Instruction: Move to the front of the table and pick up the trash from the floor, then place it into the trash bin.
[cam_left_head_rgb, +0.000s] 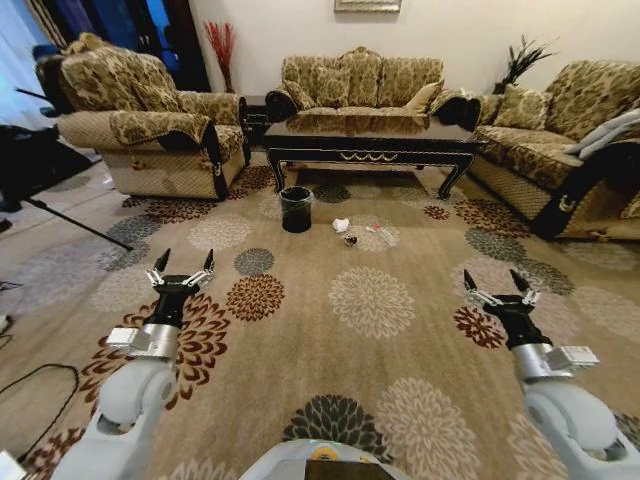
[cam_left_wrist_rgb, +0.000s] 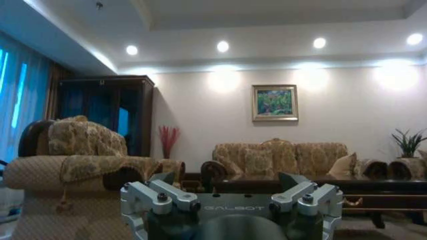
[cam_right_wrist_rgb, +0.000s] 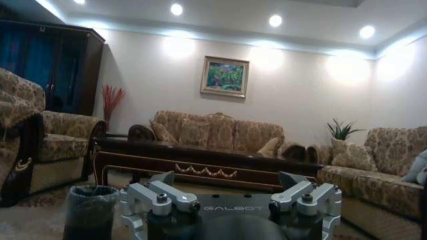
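My left gripper (cam_left_head_rgb: 182, 269): lower left of the head view, held out above the patterned carpet (cam_left_head_rgb: 400, 350); my fingers are spread wide apart with nothing between them. In the left wrist view the same gripper (cam_left_wrist_rgb: 230, 181) sits at the bottom edge, its fingertips apart and empty.
My right gripper (cam_left_head_rgb: 497, 283): lower right of the head view, also above the carpet, fingers spread wide, holding nothing. In the right wrist view it (cam_right_wrist_rgb: 230, 178) fills the bottom edge, open and empty.
Table (cam_left_head_rgb: 370, 138): upper middle of the head view, long and dark, with gold scroll ornament on its apron, standing in front of the middle sofa (cam_left_head_rgb: 360, 82). It crosses the middle of the right wrist view (cam_right_wrist_rgb: 200, 162).
Trash bin (cam_left_head_rgb: 296, 208): round and black, on the carpet just below the table's left end, well apart from both my grippers. It stands at the lower left of the right wrist view (cam_right_wrist_rgb: 91, 210).
Trash: three small pieces on the carpet right of the bin, below the table's middle: a white paper wad (cam_left_head_rgb: 341, 225), a small dark piece (cam_left_head_rgb: 351, 240) just below it, and a clear bottle (cam_left_head_rgb: 383, 235) lying to their right.
Armchair (cam_left_head_rgb: 150, 115): upper left of the head view.
Right sofa (cam_left_head_rgb: 560, 130): upper right of the head view.
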